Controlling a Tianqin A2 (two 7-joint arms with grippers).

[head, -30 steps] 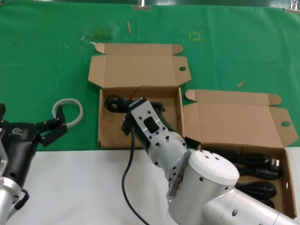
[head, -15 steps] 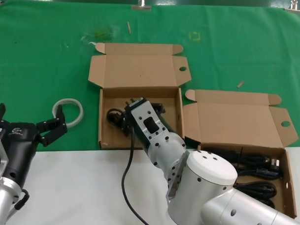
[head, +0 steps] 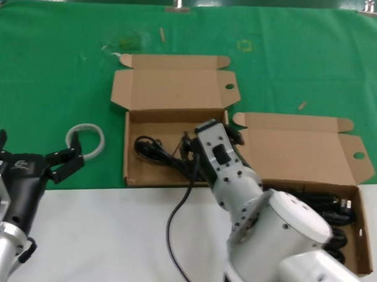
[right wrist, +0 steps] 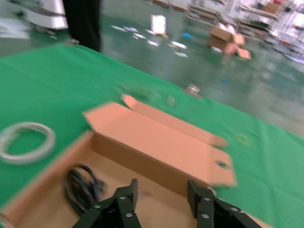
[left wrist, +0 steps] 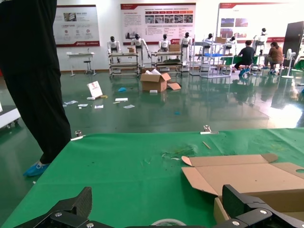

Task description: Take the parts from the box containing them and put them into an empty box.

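Observation:
One black power cord (head: pixel 156 149) lies coiled in the left part of the middle cardboard box (head: pixel 138 171). My right gripper (head: pixel 212 132) is open and empty, above the right end of that tray. In the right wrist view the gripper (right wrist: pixel 161 191) hangs over the bare box floor (right wrist: pixel 156 204), with the cord (right wrist: pixel 83 185) off to one side. More black cords (head: pixel 325 204) lie in the right-hand box (head: pixel 363 227), partly hidden by my right arm. My left gripper (head: pixel 33 149) is open and empty, parked at the near left.
A white ring (head: pixel 86 139) lies on the green cloth left of the middle box; it also shows in the left wrist view (left wrist: pixel 166 222) and the right wrist view (right wrist: pixel 23 142). Both box lids (head: pixel 171 91) stand open at the back. A white table edge runs along the front.
My right gripper has let go of the cord and moved right within the middle box. The cord now lies in the tray. The left arm has not moved.

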